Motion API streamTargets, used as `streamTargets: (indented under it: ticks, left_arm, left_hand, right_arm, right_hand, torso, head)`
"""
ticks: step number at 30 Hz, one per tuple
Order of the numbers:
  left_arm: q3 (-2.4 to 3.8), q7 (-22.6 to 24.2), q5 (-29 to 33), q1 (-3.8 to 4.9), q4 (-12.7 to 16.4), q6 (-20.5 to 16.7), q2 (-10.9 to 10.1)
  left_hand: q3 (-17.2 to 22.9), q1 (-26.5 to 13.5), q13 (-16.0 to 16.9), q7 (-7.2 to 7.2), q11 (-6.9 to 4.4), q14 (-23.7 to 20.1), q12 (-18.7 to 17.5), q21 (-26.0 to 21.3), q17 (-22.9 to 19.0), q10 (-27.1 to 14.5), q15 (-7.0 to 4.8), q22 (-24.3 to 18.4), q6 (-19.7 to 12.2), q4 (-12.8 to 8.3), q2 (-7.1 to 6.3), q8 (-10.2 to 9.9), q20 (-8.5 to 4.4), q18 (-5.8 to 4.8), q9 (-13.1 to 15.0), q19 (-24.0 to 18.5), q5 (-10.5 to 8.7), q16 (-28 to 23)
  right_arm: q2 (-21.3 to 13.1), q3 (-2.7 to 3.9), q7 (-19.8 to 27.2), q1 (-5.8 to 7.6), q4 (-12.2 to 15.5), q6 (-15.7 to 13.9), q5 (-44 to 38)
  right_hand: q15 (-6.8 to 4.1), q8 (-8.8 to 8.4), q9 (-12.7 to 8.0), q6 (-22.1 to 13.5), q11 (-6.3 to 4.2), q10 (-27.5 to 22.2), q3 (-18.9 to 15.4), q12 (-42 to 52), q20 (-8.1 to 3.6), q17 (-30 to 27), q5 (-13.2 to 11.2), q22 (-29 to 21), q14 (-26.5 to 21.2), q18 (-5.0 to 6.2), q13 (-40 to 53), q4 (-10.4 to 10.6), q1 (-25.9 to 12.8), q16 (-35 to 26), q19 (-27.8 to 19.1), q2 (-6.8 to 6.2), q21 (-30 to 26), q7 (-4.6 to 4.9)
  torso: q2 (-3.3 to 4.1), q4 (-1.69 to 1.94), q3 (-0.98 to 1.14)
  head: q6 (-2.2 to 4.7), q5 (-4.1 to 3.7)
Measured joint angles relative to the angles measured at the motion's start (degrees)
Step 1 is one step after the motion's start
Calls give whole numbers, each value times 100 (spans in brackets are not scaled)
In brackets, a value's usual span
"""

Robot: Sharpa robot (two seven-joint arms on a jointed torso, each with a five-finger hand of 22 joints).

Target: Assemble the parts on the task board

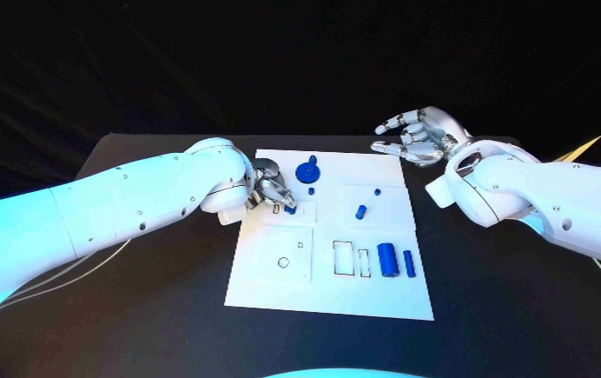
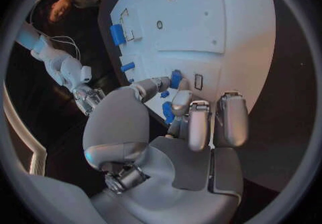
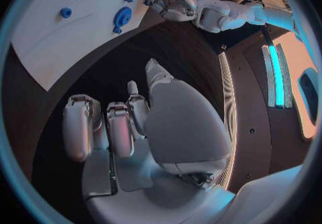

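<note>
Two blue cylinders are seen nearest on the task board (image 1: 328, 295): a thick blue cylinder (image 1: 388, 259) and a thin blue rod (image 1: 410, 262), laid side by side, just beside two outlined rectangular slots (image 1: 351, 258) near the board's right edge. A small round hole (image 1: 283, 262) is marked on the raised square plate to their left.

Mid-board, the left hand (image 1: 267, 187) is held over the board's left side, fingers (image 2: 176, 91) curled down; a small blue part (image 1: 291, 209) is pinched at the fingertips, just beside a small rectangular slot (image 2: 198, 81). In the left wrist view the same blue part (image 2: 176, 78) is shown between thumb and a finger, touching or above the board surface; which cannot be told.

A short blue peg (image 1: 360, 212) is standing right of centre, with a smaller blue stud (image 1: 377, 192) beyond it. A blue gear-like disc (image 1: 308, 171) is placed near the far edge of the board, well apart from the cylinders.

Farthest, the right hand (image 1: 424, 137) is held above the black desk (image 1: 150, 308) past the board's far right corner, off the board. Its fingers (image 3: 117, 127) are loosely curled and apart, nothing grasped.
</note>
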Motion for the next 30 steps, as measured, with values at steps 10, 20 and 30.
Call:
streamTargets:
  ticks: [10, 20, 30]
  left_arm:
    - [-4, -7, -14, 3, -15, 63, -1]
    - [-3, -9, -18, 3, -36, 105, -1]
    - [-3, -13, -48, 4, -44, 105, 12]
  left_hand:
    - [0, -113, -1, -22, -19, 0, 0, 0, 0, 21, -1, 7, 22, 0, 20, 0, -9, 0, 36, 11, 82, 0]
    - [0, -120, -4, -40, -61, 0, -2, 0, 0, 79, -2, 70, 40, 0, 15, 0, -10, 0, 37, 11, 82, 0]
    - [1, -204, 71, -71, -98, -27, 1, 1, 0, 144, -72, 109, 72, 1, 98, -34, -40, -1, 37, 40, 82, 0]
  right_arm:
    - [3, 0, 0, 0, -2, 1, 0]
    - [3, 0, 1, -1, -4, 2, -1]
    - [6, -1, 2, -2, -9, 2, -2]
  right_hand:
    - [0, 0, 1, 0, 0, 0, 0, 0, 0, 0, 0, 0, 0, -1, 0, 0, -48, 0, 0, 48, 0, 0]
    - [0, 0, 1, 0, 0, 0, 0, 0, 0, 0, 0, 0, 0, 0, 0, 0, -48, 0, 0, 48, 0, 0]
    - [0, 0, 1, 0, 0, 0, 0, 0, 0, 0, 0, 0, 0, 0, 0, 0, -48, 0, 0, 48, 0, 0]
  torso:
    - [0, 0, -1]
    - [0, 0, -1]
    - [0, 0, 0]
  head:
    - [-8, 4]
    - [-13, 5]
    - [-23, 5]
